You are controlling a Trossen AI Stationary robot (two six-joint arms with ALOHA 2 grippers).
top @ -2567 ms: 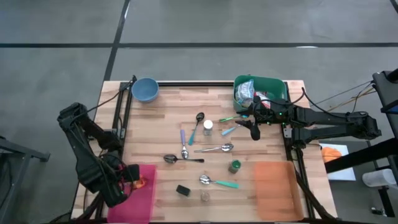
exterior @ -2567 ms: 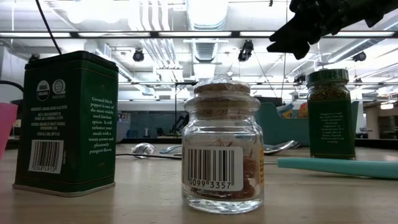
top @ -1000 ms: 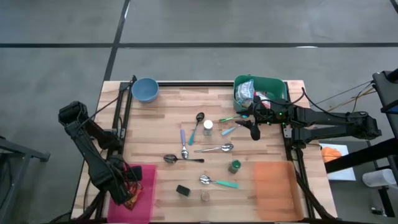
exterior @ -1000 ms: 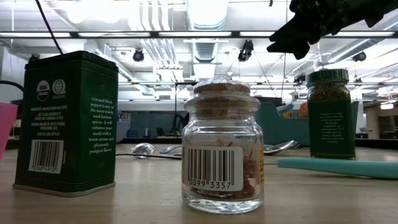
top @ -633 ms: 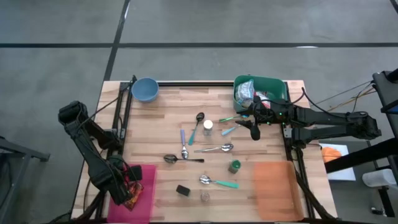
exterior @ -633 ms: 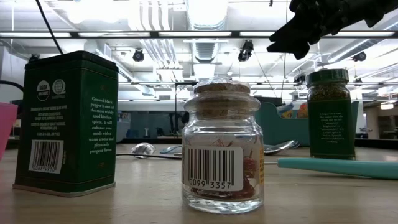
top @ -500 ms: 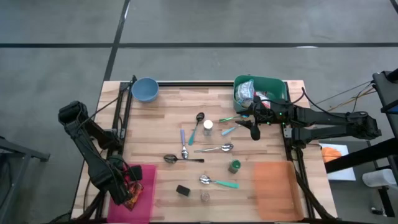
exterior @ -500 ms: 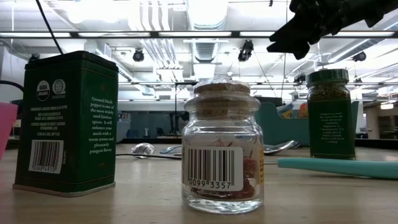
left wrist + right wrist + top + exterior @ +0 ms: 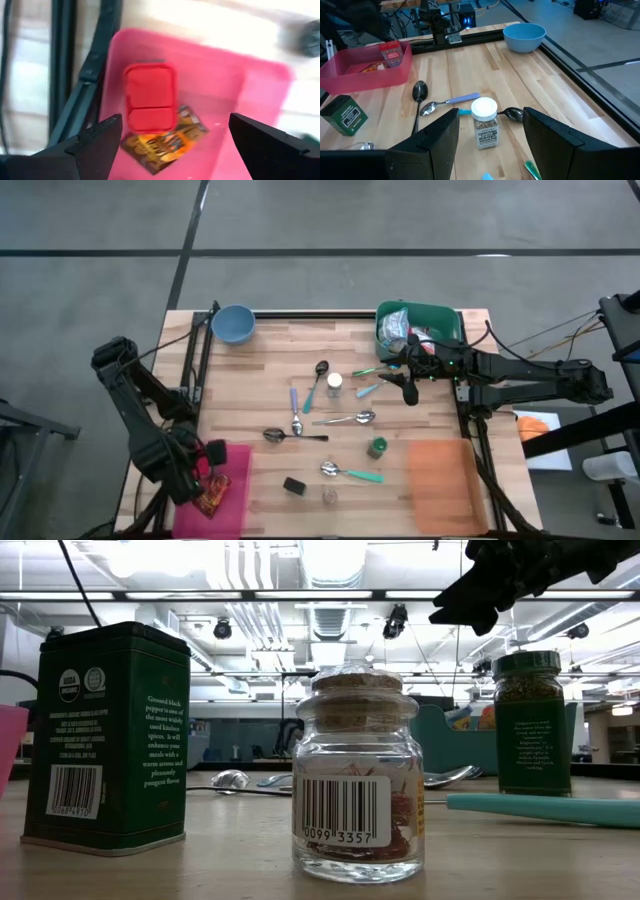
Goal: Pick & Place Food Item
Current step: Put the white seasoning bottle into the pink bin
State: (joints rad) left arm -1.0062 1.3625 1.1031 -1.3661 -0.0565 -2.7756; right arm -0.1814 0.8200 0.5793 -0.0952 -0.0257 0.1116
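Food item: you have a small red rectangular packet (image 9: 150,97) lying inside the shallow pink plastic tray (image 9: 260,107), beside an orange-and-dark printed sachet (image 9: 165,140) in the same tray.
Tray position: the pink tray sits at the near left corner of the wooden slatted table (image 9: 440,375).
Left gripper (image 9: 200,470): it hangs over the pink tray, jaws spread wide, nothing between them; your wrist view shows both dark fingers (image 9: 95,142) clear of the red packet.
Right gripper (image 9: 408,385): it hovers well away from the pink tray, just beside the green plastic bin (image 9: 440,320) at the far right; jaws stand partly apart with nothing in them.
Other items: a white-capped spice jar (image 9: 485,122), a blue bowl (image 9: 233,324) and a dark green tin (image 9: 105,735) lie apart from the pink tray.
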